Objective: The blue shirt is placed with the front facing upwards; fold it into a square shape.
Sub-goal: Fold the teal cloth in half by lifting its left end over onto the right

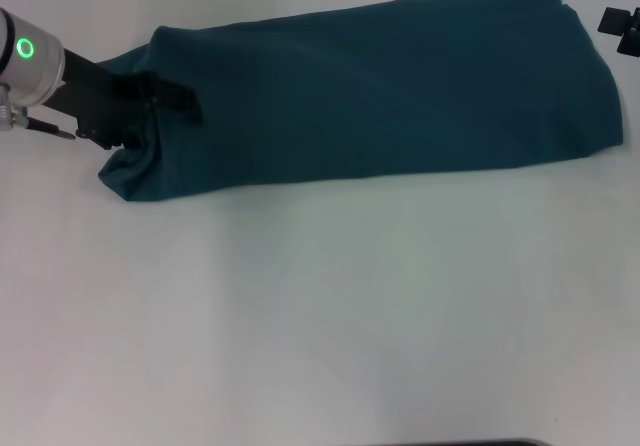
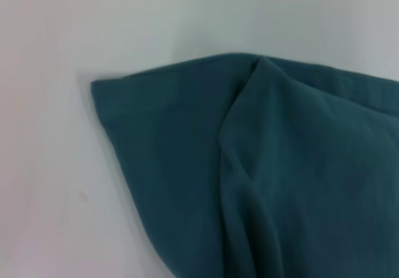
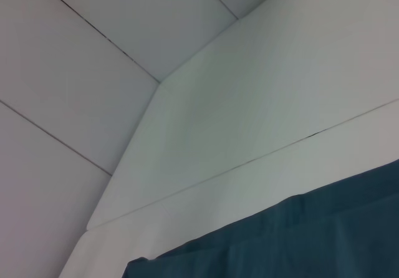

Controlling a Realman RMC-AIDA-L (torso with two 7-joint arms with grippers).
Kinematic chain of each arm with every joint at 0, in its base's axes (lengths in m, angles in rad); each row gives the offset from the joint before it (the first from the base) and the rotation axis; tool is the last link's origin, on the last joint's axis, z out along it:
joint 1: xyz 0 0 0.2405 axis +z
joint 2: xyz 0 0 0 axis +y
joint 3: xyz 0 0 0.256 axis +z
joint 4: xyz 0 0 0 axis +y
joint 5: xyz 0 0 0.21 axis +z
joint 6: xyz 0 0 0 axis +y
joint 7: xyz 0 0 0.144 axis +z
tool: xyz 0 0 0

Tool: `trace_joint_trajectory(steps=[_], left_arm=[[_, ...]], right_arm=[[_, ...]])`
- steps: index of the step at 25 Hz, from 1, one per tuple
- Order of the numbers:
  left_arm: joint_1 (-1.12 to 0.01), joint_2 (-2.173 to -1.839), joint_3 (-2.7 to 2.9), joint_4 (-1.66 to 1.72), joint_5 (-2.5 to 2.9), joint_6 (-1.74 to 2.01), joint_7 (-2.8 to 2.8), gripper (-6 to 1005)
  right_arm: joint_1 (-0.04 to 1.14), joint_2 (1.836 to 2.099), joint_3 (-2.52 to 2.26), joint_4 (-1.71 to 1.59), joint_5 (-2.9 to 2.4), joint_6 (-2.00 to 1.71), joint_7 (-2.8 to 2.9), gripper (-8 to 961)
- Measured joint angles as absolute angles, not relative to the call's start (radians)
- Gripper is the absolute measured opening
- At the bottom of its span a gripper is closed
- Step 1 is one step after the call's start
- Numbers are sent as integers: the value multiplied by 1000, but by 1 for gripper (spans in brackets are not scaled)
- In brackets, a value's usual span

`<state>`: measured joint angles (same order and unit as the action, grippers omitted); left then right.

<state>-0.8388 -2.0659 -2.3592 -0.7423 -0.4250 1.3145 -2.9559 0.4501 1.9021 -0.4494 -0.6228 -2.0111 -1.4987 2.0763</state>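
Observation:
The blue shirt (image 1: pixel 390 91) lies on the far part of the white table (image 1: pixel 320 306), folded into a long band running left to right, with no lettering showing. My left gripper (image 1: pixel 165 106) sits over the band's left end, right at the cloth. The left wrist view shows that end of the shirt (image 2: pixel 280 166), with a corner lying flat and a raised crease beside it. My right gripper (image 1: pixel 620 24) is at the far right edge of the head view, just beyond the band's right end and apart from it. In the right wrist view a shirt edge (image 3: pixel 299 240) shows.
Bare white tabletop spreads in front of the shirt toward me. Behind the table the right wrist view shows a white panelled wall (image 3: pixel 187 72).

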Motion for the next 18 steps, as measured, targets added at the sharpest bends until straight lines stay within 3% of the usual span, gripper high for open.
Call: trace_joint_trajectory(steps=[18], left_arm=[[-839, -2083, -2357, -786, -315, 1296, -2974, 947]], right_arm=[[451, 1902, -447, -623, -2011, -1499, 2083, 821]])
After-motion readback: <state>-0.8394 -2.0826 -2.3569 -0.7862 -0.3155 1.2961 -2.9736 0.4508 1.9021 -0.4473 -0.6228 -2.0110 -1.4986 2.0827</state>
